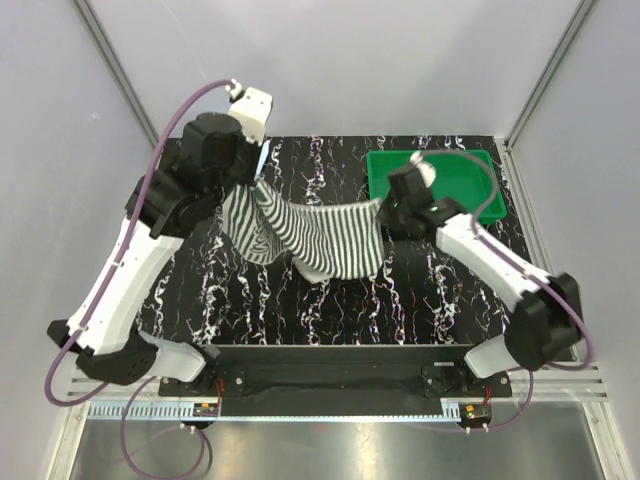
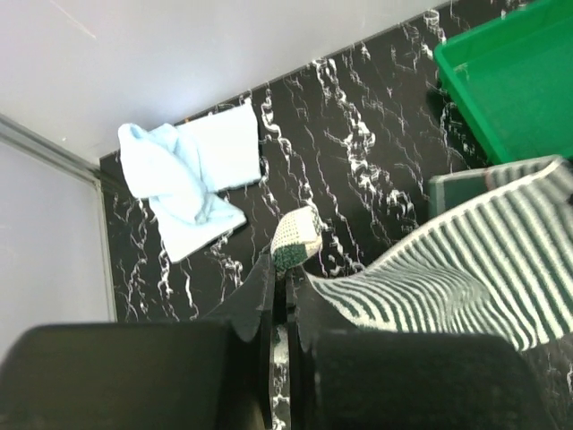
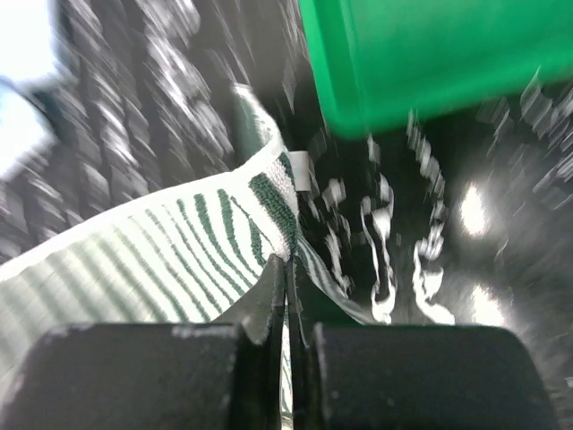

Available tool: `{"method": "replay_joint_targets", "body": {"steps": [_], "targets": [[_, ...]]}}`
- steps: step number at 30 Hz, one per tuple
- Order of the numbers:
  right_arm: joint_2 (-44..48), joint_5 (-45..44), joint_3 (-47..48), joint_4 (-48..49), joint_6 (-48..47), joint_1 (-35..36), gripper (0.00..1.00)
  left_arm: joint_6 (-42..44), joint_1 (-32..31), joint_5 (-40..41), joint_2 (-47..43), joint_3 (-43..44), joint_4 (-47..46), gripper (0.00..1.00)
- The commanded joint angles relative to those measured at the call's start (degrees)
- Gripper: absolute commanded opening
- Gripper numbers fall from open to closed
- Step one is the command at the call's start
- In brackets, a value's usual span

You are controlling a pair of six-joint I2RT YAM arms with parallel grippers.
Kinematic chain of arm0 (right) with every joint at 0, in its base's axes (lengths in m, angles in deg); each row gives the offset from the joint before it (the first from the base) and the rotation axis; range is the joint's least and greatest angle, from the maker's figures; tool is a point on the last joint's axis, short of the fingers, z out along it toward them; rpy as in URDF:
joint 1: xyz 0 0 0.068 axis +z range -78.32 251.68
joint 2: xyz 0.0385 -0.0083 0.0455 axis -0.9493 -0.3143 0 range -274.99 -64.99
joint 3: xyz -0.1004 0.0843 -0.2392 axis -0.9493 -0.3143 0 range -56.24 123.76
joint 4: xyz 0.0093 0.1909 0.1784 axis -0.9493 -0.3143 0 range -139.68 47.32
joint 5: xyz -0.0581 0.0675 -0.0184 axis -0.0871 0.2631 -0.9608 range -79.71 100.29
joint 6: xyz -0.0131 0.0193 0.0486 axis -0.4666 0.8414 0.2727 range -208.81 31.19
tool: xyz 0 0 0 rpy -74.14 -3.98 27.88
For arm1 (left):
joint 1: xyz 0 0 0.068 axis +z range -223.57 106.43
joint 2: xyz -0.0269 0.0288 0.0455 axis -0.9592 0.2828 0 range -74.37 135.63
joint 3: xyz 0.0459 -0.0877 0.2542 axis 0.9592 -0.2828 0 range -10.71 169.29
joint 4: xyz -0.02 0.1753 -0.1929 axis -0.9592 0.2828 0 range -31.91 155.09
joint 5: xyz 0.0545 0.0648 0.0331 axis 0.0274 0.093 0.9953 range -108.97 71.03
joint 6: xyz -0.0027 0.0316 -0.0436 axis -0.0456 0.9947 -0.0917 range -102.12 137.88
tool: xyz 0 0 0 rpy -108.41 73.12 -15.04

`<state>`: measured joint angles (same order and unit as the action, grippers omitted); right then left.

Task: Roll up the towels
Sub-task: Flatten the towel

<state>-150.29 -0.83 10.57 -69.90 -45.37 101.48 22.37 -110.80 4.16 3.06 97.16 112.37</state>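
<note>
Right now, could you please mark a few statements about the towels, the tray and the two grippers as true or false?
1. The left gripper and the right gripper are each shut on the striped towel. True.
2. The striped towel lies flat on the table. False: it hangs sagging between the two grippers.
3. The pale blue towel sits in the green tray. False: it lies on the table, apart from the tray.
4. The pale blue towel is loosely crumpled, not rolled. True.
</note>
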Motion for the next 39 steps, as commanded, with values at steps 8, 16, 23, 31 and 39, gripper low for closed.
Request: {"method": "replay_joint_targets", "body": {"steps": [8,16,23,31,39], "targets": [[20.6,-4.5,3.0,-12.9,-2.9,-1.1,0.0,0.6,0.4,3.0,-12.0,-9.6,-10.4,0.0],[32.1,-8.1,-20.2,-14.8,14.7,10.8,0.63,-4.4,0.6,3.4,-29.5,-44.0,-20.4,0.02],[33.4,-19.5,-12.9,-24.5,14.6,10.8,1.0,-7.0,0.6,4.6,-32.7,-50.9,-19.6,0.04],[24.9,-19.6,-9.8,-23.1,11.1,5.3,0.98,-7.6,0.6,4.2,-34.1,-54.3,-21.1,0.04],[15.6,-7.6,-13.2,-9.3,3.1,-4.8,0.83,-9.1,0.6,4.0,-34.4,-57.1,-22.7,0.04]]}}
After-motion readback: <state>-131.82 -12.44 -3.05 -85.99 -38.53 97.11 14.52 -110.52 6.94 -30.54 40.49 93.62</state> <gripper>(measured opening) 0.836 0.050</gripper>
